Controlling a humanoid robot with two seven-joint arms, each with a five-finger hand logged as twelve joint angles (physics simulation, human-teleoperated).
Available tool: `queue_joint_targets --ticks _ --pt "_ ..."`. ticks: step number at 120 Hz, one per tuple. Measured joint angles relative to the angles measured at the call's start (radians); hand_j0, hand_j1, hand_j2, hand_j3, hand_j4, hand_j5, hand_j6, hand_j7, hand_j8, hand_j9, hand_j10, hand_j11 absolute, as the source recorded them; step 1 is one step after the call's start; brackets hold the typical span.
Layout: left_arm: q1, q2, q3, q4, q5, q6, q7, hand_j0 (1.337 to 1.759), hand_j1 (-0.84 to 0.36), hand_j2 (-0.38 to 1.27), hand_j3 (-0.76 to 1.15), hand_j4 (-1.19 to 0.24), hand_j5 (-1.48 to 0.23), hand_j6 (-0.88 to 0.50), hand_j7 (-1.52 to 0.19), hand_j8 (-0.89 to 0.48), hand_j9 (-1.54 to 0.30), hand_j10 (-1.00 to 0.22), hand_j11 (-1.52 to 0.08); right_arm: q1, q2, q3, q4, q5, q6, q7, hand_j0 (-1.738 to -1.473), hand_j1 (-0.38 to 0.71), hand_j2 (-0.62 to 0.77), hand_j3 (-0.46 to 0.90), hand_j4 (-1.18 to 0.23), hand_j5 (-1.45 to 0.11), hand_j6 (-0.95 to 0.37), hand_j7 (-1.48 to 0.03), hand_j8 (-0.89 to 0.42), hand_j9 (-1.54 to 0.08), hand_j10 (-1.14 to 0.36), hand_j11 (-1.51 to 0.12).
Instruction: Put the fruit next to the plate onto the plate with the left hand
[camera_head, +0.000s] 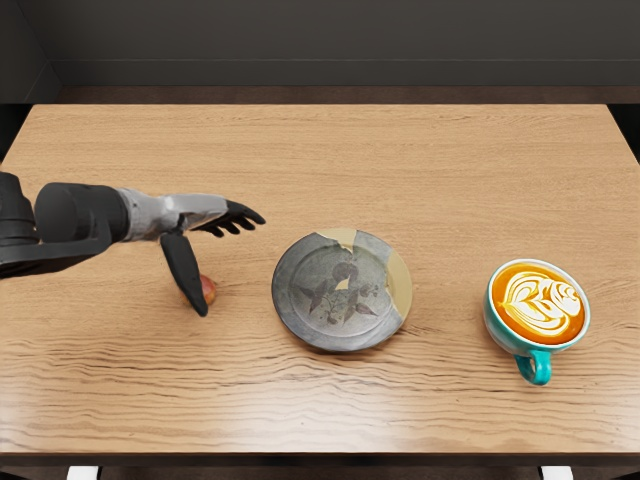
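A small red and yellow fruit (208, 290) lies on the table to the left of the grey plate (341, 290), partly hidden behind my left thumb. My left hand (208, 252) reaches in from the left edge and hovers over the fruit. Its fingers (238, 218) stretch out toward the right and the thumb (186, 272) points down in front of the fruit. The hand is open and holds nothing. The plate is round, with a dark pattern and a tan patch on its right rim, and nothing lies on it.
A teal cup of latte (536, 310) stands at the right of the plate. The wooden table (320, 160) stretches far behind, with its front edge near the bottom of the view.
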Motion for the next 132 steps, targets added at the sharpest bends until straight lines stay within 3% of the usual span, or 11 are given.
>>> queue_joint_targets --ticks 41,60,85,132 --pt "0.006 -0.003 0.007 -0.004 0.143 0.051 0.0 1.658 0.19 0.03 0.0 -0.14 -0.18 -0.14 -0.18 -0.14 -0.18 -0.14 -0.18 0.0 0.0 0.0 0.0 0.0 0.0 0.0 -1.658 -0.33 0.0 0.0 -0.02 -0.02 -0.02 -0.02 -0.01 -0.02 -0.01 -0.02" --pt "-0.022 0.006 0.072 -0.011 0.201 0.054 0.0 1.658 0.19 0.03 0.0 -0.14 -0.18 -0.14 -0.18 -0.14 -0.18 -0.14 -0.17 0.0 0.0 0.0 0.0 0.0 0.0 0.0 -1.658 -0.33 0.0 0.0 -0.02 -0.02 -0.02 -0.02 -0.01 -0.02 -0.01 -0.02" --pt "-0.042 0.019 0.13 -0.019 0.218 0.029 0.0 1.658 0.2 0.03 0.0 -0.13 -0.16 -0.13 -0.16 -0.13 -0.16 -0.13 -0.16 0.0 0.0 0.0 0.0 0.0 0.0 0.0 -1.658 -0.33 0.0 0.0 -0.02 -0.02 -0.02 -0.02 -0.01 -0.02 -0.01 -0.02" --pt "-0.041 0.034 0.142 -0.021 0.221 -0.003 0.0 1.658 0.24 0.02 0.0 -0.09 -0.12 -0.09 -0.12 -0.09 -0.12 -0.09 -0.12 0.0 0.0 0.0 0.0 0.0 0.0 0.0 -1.658 -0.33 0.0 0.0 -0.02 -0.02 -0.02 -0.02 -0.01 -0.02 -0.01 -0.02"
